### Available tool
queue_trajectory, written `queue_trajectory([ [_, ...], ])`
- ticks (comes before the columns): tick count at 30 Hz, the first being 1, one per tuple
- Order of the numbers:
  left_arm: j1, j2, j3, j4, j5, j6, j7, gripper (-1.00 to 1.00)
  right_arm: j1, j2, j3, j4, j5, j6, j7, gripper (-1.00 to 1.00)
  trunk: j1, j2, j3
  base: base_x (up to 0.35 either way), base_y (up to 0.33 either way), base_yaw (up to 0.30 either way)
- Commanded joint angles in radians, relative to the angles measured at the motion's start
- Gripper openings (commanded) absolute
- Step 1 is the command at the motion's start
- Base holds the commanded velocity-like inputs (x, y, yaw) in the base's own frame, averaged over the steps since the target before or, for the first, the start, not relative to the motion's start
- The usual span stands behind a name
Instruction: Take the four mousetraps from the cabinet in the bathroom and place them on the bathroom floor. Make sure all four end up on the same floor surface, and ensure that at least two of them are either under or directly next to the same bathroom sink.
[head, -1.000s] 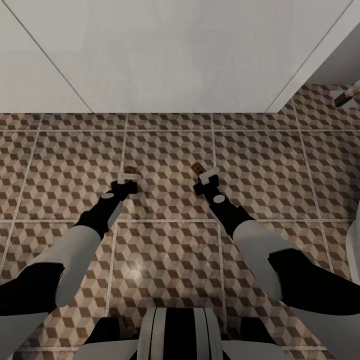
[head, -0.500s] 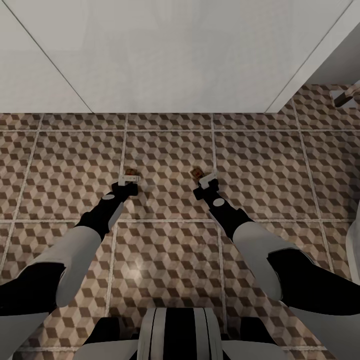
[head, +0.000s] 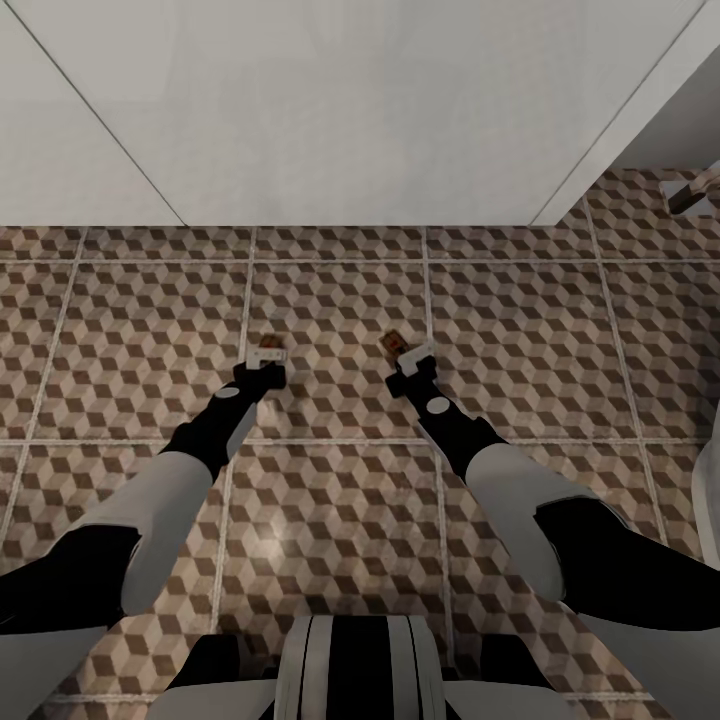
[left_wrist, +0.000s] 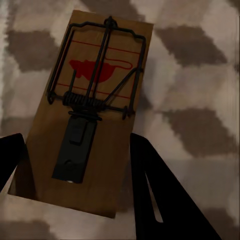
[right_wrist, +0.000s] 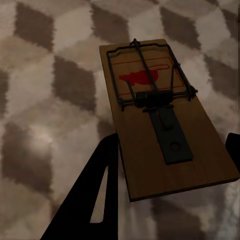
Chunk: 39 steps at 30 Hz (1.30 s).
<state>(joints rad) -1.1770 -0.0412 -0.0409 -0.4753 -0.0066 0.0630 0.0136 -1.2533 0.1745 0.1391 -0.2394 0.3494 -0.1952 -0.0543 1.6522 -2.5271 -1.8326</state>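
Both arms reach down over the bathroom floor (head: 330, 500), tiled in a brown and beige cube pattern. My left gripper (head: 262, 362) is shut on a tan wooden mousetrap (head: 268, 349) held just above the tiles. In the left wrist view that mousetrap (left_wrist: 90, 115) sits between the black fingers (left_wrist: 150, 190) and casts a shadow beside it. My right gripper (head: 414, 360) is shut on a second mousetrap (head: 394, 345). In the right wrist view this mousetrap (right_wrist: 160, 115) sits slightly tilted between the fingers (right_wrist: 95, 195). The white front of the sink (head: 360, 120) rises just beyond both traps.
White panels flank the sink on both sides. A small grey and tan object (head: 695, 190) lies on the tiles at the far right, and a white rounded body (head: 708, 500) cuts in at the right edge. My own base (head: 350, 670) shows at the bottom.
Both grippers have sunk a little toward the tiles with their traps. The left one has also shifted slightly to the right.
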Motion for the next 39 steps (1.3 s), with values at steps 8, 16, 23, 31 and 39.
queue_trajectory([
  [8, 0.000, -0.003, 0.001, -0.010, -0.003, 0.001, 0.004, -1.00, 0.000, 0.000, 0.001, 0.000, -0.003, -0.011, -0.002, -1.00, 0.000, 0.000, 0.000, 0.000, 0.000, 0.000],
  [16, -0.001, 0.003, 0.002, 0.001, -0.003, 0.001, 0.003, -1.00, 0.000, 0.000, 0.001, 0.000, -0.002, -0.012, -0.002, -1.00, 0.000, 0.000, 0.000, 0.000, 0.000, 0.000],
  [23, 0.000, 0.009, 0.002, 0.003, -0.003, 0.001, 0.003, -1.00, 0.000, 0.000, 0.001, 0.000, -0.001, -0.012, -0.002, -1.00, 0.000, 0.000, 0.000, 0.082, 0.000, 0.000],
  [31, 0.000, 0.009, 0.002, 0.001, -0.003, 0.001, 0.003, -1.00, 0.000, 0.000, 0.001, 0.000, -0.001, -0.012, -0.002, -1.00, 0.000, 0.000, 0.000, 0.196, 0.000, 0.000],
  [39, 0.000, 0.009, 0.003, 0.004, -0.002, 0.001, 0.003, -1.00, 0.000, 0.000, 0.001, 0.000, -0.002, -0.011, -0.002, -1.00, 0.000, 0.000, 0.000, 0.063, 0.000, 0.000],
])
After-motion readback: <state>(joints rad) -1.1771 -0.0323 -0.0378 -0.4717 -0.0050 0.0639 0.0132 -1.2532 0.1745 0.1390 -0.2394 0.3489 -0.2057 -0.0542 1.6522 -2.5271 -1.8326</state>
